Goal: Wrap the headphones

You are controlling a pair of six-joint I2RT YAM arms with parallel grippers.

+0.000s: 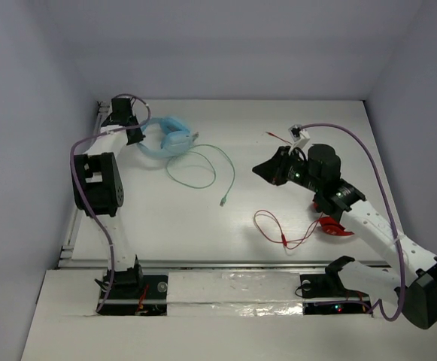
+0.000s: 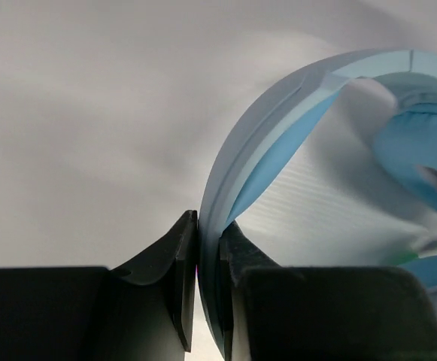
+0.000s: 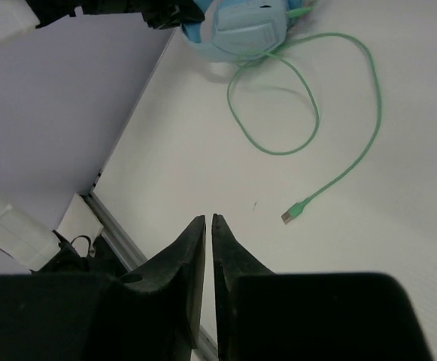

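Two arms, with the work split between them.

Top view: light blue over-ear headphones [image 1: 174,137] with padded oval cups sit by the far-left corner of the white table [image 1: 165,226]. The left gripper [image 1: 138,137] is at their wide headband [image 1: 147,148], on the side facing the left edge. A thin pale green cable [image 1: 203,169] leaves the cups, loops loose toward the table's middle and ends in a small plug [image 1: 223,201]. The right gripper [image 1: 267,170] hovers right of centre, tips aimed at the left edge. The plug lies well apart from it, toward the near-left. Smaller red headphones [image 1: 334,227] and their red cable [image 1: 274,229] lie under the right arm toward the near edge and are not part of the job.

Left wrist view: the left gripper [image 2: 208,229] is clenched on the headband [image 2: 278,113], one finger on each face. The band passes edge-on between them and arches up and right to a padded ear cup [image 2: 421,158].

Right wrist view: the right gripper [image 3: 208,222] is pinched almost together with a sliver of gap and nothing in it. The plug [image 3: 295,210] is the closest part of the cable [image 3: 312,105], ahead and right of the tips. From there the cord slants away in loops to the headphones [image 3: 241,30].

Judgement: the wrap is not begun. The left arm anchors the headphones and the right arm is nearer the free end, so its fingers must part and reach for the plug.
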